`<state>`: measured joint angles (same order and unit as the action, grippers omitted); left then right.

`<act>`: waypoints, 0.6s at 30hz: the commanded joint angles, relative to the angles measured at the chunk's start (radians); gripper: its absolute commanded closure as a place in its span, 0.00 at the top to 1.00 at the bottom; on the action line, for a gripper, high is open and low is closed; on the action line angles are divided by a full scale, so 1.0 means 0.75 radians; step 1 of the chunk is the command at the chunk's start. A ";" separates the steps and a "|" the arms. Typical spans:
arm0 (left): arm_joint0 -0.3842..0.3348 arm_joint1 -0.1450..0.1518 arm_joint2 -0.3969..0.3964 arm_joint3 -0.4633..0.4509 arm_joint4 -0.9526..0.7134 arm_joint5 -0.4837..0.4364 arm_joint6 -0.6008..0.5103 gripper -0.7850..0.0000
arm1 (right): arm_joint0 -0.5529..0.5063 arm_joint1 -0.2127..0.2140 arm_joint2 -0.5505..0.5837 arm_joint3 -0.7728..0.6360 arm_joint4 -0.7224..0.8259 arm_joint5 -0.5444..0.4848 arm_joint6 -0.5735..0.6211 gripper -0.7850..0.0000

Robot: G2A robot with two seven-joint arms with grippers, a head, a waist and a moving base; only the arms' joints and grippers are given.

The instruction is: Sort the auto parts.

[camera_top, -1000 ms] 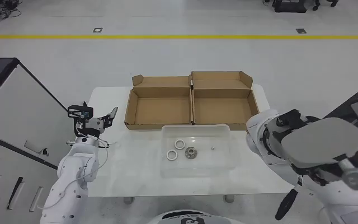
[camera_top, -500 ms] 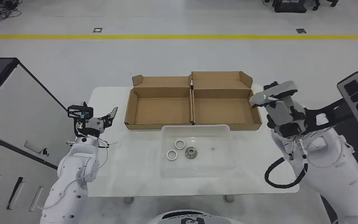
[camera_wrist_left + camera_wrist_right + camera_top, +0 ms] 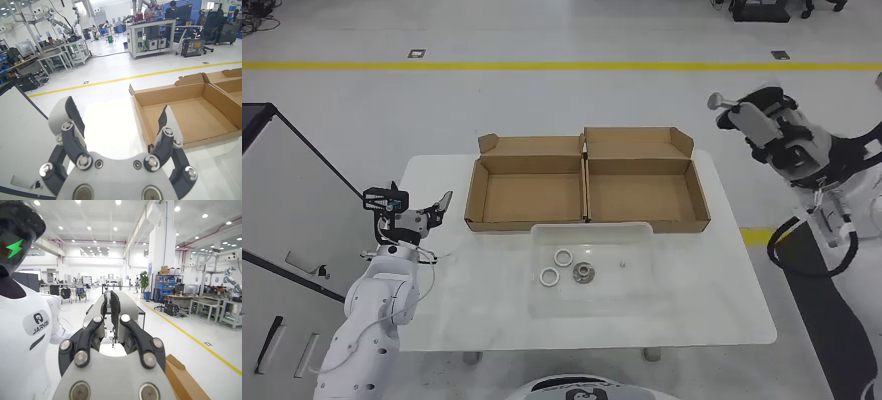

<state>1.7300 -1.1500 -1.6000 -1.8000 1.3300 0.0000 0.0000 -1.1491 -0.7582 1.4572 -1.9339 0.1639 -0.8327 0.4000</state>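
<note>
A clear tray [image 3: 592, 231] at the table's middle holds two white rings [image 3: 564, 257], a metal hub [image 3: 584, 271] and a small part [image 3: 625, 265]. Behind it stand two open cardboard boxes, the left box [image 3: 526, 198] and the right box [image 3: 642, 196], both bare inside. My right gripper [image 3: 729, 104] hangs high beyond the table's far right corner, shut on a threaded bolt [image 3: 107, 299]. My left gripper [image 3: 117, 108] stays open and holds nothing at the table's left edge, beside the left box [image 3: 189, 113].
A white table [image 3: 492, 300] carries everything. A grey cabinet panel [image 3: 287, 200] stands left of the table, close to the left arm. A box edge [image 3: 179, 380] lies below the right gripper. A yellow floor line [image 3: 542, 66] runs behind.
The right arm swung out from the table's right side to high beyond the far right corner, bolt in its gripper. The left arm kept still.
</note>
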 commanded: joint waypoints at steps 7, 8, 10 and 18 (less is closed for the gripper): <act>0.000 0.000 0.000 0.000 0.000 0.000 0.000 1.00 | 0.367 -0.020 -0.188 0.270 -0.049 0.090 0.317 0.00; 0.000 0.000 0.000 0.000 0.000 0.000 0.000 1.00 | 0.424 -0.026 -0.227 0.313 -0.074 0.101 0.363 0.00; 0.000 0.000 0.000 0.000 0.000 0.000 0.000 1.00 | 0.493 -0.034 -0.274 0.369 -0.114 0.122 0.428 0.00; 0.000 0.000 0.000 0.000 0.000 0.000 0.000 1.00 | 0.692 -0.052 -0.473 0.490 -0.365 0.217 0.832 0.00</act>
<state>1.7300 -1.1500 -1.6000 -1.8000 1.3300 0.0000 0.0000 -0.6328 -0.7980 1.1124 -1.5661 -0.0861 -0.6714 0.9875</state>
